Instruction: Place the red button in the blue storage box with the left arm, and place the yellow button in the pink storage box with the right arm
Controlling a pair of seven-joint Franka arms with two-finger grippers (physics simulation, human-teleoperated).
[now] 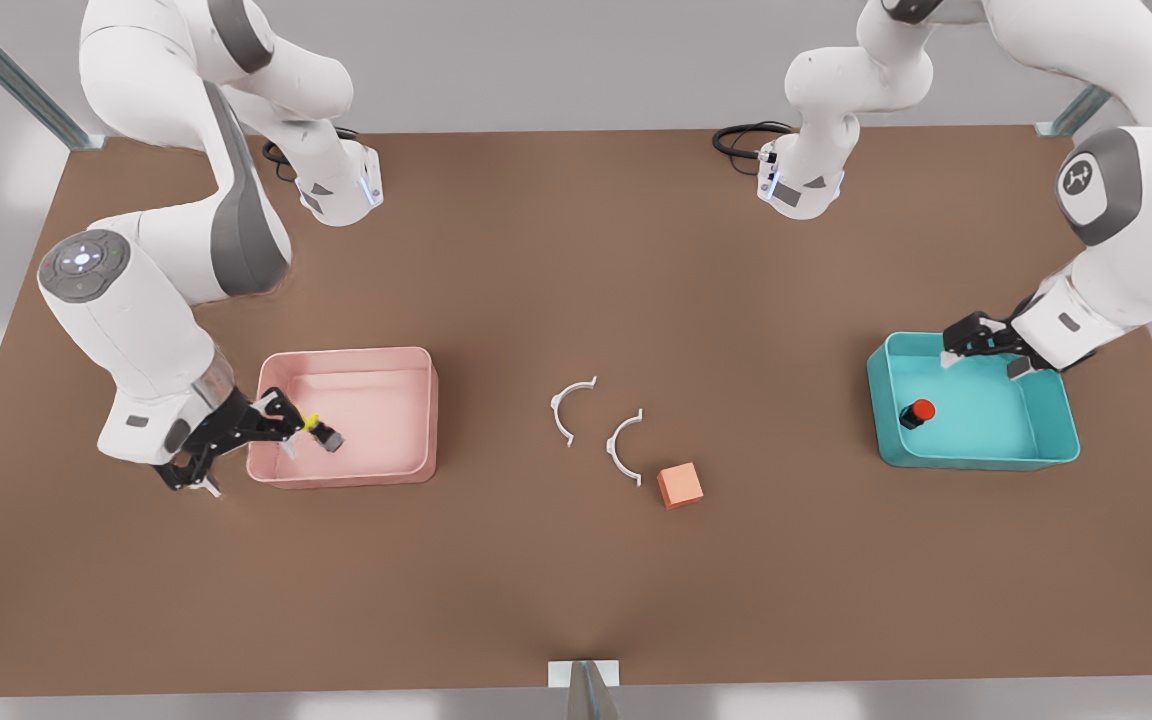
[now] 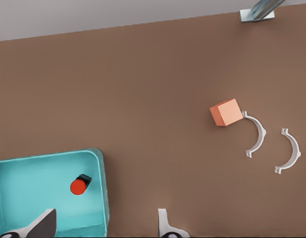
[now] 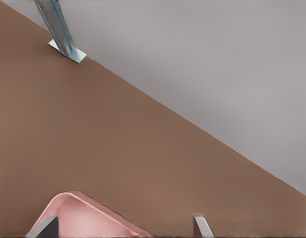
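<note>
The red button stands upright on the floor of the blue storage box, at the front view's right. My left gripper hovers open over that box's far edge, apart from the button. At the front view's left, the yellow button sits tilted over the pink storage box, near its left wall. My right gripper is right beside it, fingers spread wide and open. Whether the button rests on the floor I cannot tell.
An orange-salmon cube sits mid-table with two white curved clips beside it. Brown tabletop lies between the boxes. A metal post stands at the table's near edge.
</note>
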